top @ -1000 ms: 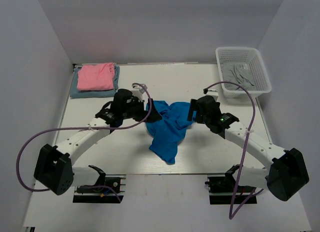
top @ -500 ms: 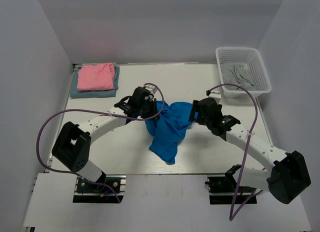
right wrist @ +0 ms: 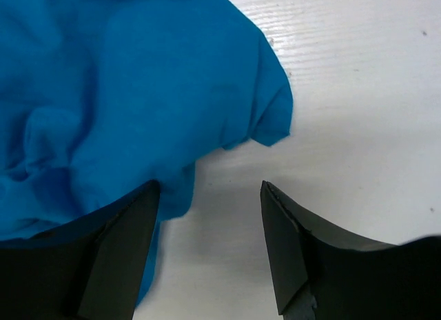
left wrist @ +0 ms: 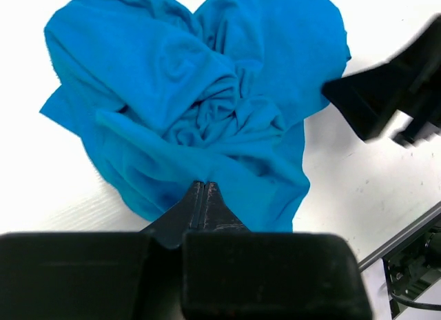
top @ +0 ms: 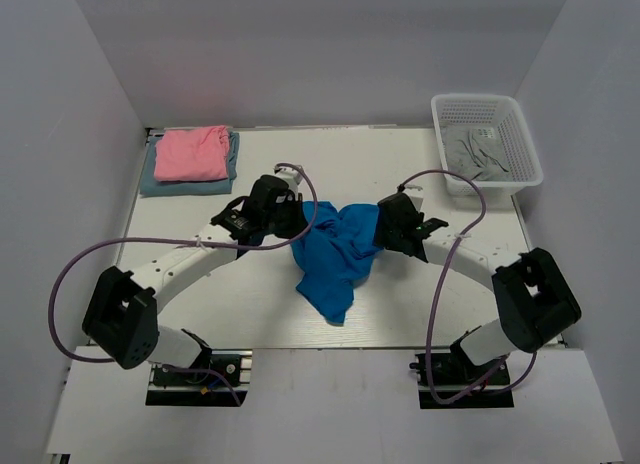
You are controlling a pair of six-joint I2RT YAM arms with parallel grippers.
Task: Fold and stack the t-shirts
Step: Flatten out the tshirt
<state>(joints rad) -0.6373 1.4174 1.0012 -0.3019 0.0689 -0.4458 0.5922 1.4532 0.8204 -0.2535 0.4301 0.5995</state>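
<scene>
Holds left jaws shut on nothing above the blue t-shirt (top: 335,254); straddles its right edge with right jaws apart, gripping nothing yet. Lies bunched mid-counter (top: 400,174), between both arms. Looks light, limp, not slippery, so best taken by an edge or corner, not the wad. Runs long from far to near, tapering toward the near edge; shows no clear collar or hem.

One surface (top: 400,154) holds three shirts. One bright blue shirt (top: 335,254) lies between the two sets of jaws. One pink shirt (top: 192,152) sits on one grey-blue shirt (top: 180,188), well away from the left jaws. One white basket (top: 487,109), well away from the right jaws, has grey cloth (top: 478,149) inside; I cannot count the pieces. There are two arms, a left arm (top: 180,269) and a right arm (top: 480,264).
</scene>
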